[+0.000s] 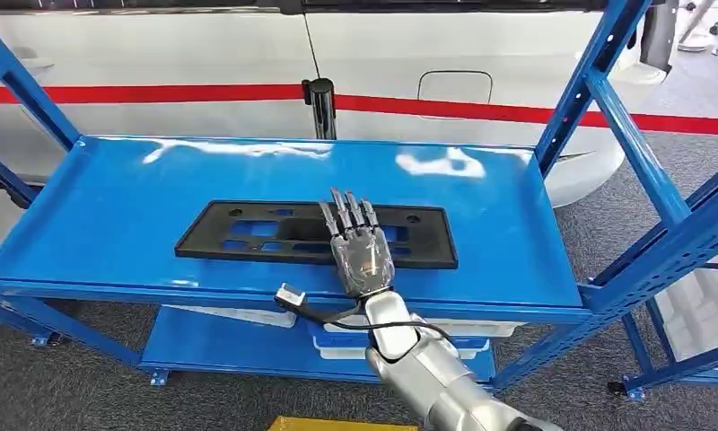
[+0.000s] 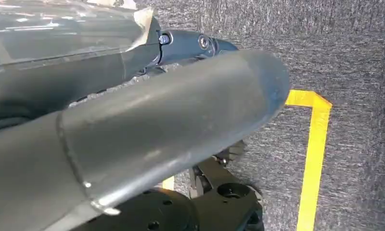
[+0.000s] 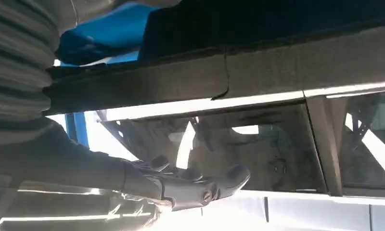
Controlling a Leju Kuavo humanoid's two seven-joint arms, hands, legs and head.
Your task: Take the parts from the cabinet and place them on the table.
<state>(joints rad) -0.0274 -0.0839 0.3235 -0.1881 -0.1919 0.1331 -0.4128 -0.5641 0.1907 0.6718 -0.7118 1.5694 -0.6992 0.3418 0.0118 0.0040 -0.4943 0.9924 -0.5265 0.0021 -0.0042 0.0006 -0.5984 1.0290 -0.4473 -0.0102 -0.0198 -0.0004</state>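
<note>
1. One flat black part [image 1: 315,234] lies on the top shelf [image 1: 113,206] of the blue cabinet [image 1: 607,108], its long axis running left to right across the robot's front, parallel to the shelf's front edge
2. The right hand [image 1: 360,247] is the nearer one: it reaches in over the near edge of the part, somewhat right of the part's middle, fingers extended and pointing away from the robot across the part's short axis
3. That hand looks released, fingers straight and slightly apart, holding nothing; whether the fingertips touch the part or hover just over it cannot be told
4. In the right wrist view the thumb [image 3: 200,187] sticks out free, with nothing pinched against it
5. The left hand's state cannot be told; the left wrist view looks down at grey carpet [image 2: 354,53] and a yellow floor line [image 2: 313,159]
6. The part is a thin, rigid-looking matte plastic frame, rectangular, with several cut-out openings and small holes; the shelf under it is glossy painted metal, so the part would likely slide easily
7. Grasping likely calls for fingers over the far or near long edge, since the part lies flat
</note>
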